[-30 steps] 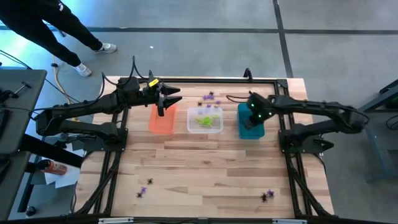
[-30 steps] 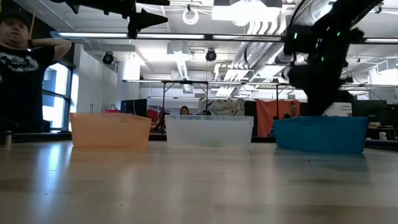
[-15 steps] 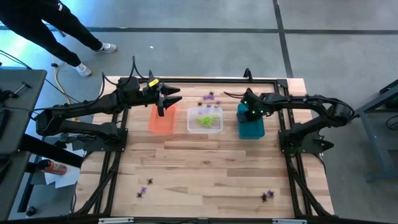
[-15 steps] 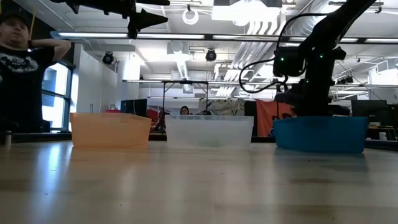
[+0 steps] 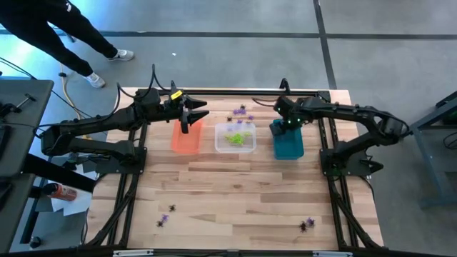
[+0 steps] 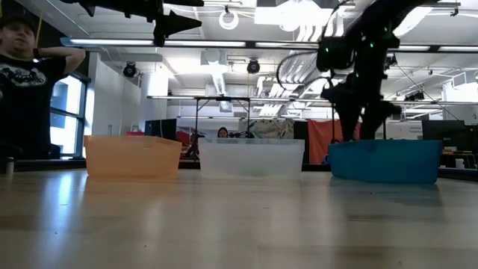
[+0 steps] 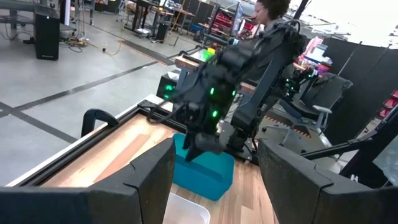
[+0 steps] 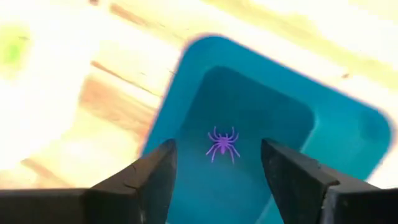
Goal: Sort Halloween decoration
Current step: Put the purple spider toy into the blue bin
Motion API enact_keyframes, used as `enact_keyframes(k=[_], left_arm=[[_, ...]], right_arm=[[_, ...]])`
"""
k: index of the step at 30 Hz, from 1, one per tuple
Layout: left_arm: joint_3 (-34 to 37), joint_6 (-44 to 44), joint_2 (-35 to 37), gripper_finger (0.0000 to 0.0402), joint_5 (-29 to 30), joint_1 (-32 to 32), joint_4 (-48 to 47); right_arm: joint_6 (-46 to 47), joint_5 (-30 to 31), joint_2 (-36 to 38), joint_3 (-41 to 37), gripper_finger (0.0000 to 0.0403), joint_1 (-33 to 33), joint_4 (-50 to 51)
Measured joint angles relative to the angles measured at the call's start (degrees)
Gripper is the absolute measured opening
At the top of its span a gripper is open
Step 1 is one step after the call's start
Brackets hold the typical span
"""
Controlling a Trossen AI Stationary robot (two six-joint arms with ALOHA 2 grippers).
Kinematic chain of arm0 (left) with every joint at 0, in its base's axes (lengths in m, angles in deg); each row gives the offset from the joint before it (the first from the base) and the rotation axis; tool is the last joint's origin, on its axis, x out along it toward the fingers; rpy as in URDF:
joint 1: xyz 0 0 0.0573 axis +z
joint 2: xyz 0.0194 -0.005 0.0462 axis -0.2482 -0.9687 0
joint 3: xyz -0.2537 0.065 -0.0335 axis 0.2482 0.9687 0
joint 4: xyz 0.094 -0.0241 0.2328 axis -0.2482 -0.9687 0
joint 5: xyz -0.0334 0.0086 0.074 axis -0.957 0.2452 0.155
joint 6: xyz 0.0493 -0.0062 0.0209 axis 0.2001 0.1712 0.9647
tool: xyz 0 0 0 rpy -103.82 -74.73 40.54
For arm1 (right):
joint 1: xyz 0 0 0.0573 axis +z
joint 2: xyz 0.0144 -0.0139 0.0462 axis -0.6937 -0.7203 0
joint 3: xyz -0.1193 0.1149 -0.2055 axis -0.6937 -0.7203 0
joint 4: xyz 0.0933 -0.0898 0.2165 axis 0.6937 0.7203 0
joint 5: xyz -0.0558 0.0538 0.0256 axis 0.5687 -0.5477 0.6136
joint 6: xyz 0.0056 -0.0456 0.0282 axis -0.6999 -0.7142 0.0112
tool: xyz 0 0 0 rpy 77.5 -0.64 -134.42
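Note:
A purple spider trinket (image 8: 222, 144) lies on the floor of the teal bin (image 5: 288, 143), and no gripper touches it. My right gripper (image 8: 217, 180) hangs open above the bin's far end (image 5: 284, 123), pointing steeply down. In the low view its fingers (image 6: 360, 127) stand just over the rim. My left gripper (image 5: 191, 118) stays open, level and high over the orange bin (image 5: 185, 137). Green trinkets (image 5: 235, 137) lie in the clear bin (image 5: 235, 146). Loose purple and black trinkets lie on the table behind the clear bin (image 5: 241, 111), near left (image 5: 166, 218) and near right (image 5: 307, 225).
The three bins stand in a row across the table's far half, with bare wood (image 5: 235, 185) in front of them. A black frame rail (image 5: 235, 91) runs along the far edge. A person (image 6: 26, 82) stands beyond the table, at the left of the low view.
My right gripper has kept about the same height over the teal bin. It has moved a little toward the table's far edge and left, tipping slightly. My left gripper has kept still.

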Motion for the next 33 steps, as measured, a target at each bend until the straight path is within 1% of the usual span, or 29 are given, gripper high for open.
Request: enact_keyframes(k=[3, 6, 9, 12, 14, 17, 21, 25, 30, 33], left_arm=[[0.0, 0.0, 0.0, 0.0216, 0.0, 0.0, 0.0], [0.0, 0.0, 0.0, 0.0216, 0.0, 0.0, 0.0], [0.0, 0.0, 0.0, 0.0216, 0.0, 0.0, 0.0], [0.0, 0.0, 0.0, 0.0216, 0.0, 0.0, 0.0], [0.0, 0.0, 0.0, 0.0216, 0.0, 0.0, 0.0], [0.0, -1.0, 0.0, 0.0216, 0.0, 0.0, 1.5], [0.0, -3.0, 0.0, 0.0216, 0.0, 0.0, 3.0], [0.0, -2.8, 0.0, 0.0216, 0.0, 0.0, 2.9], [0.0, -4.7, 0.0, 0.0216, 0.0, 0.0, 3.4], [0.0, -5.9, -0.1, 0.0216, 0.0, 0.0, 3.2]], right_arm=[[-4.7, 0.2, 2.1, 5.7, 0.0237, 1.9, 5.2], [-6.5, 0.2, 5.9, 9.0, 0.0237, 6.1, 7.4], [-5.0, -0.1, 10.7, 9.1, 0.0233, 11.8, 7.5], [-0.4, -0.3, 15.7, 7.3, 0.0227, 19.0, 6.5], [1.7, -0.2, 18.5, 5.0, 0.0224, 24.1, 3.2], [3.8, -0.6, 21.8, 0.9, 0.0218, 30.8, -5.3], [3.9, -0.9, 22.7, -3.8, 0.0208, 36.8, -17.7], [0.1, -0.9, 20.6, -6.3, 0.0202, 39.2, -26.6], [0.3, -0.8, 17.6, -5.3, 0.0199, 38.5, -32.0], [-0.3, 1.6, 16.4, -4.4, 0.0199, 37.9, -34.8]])
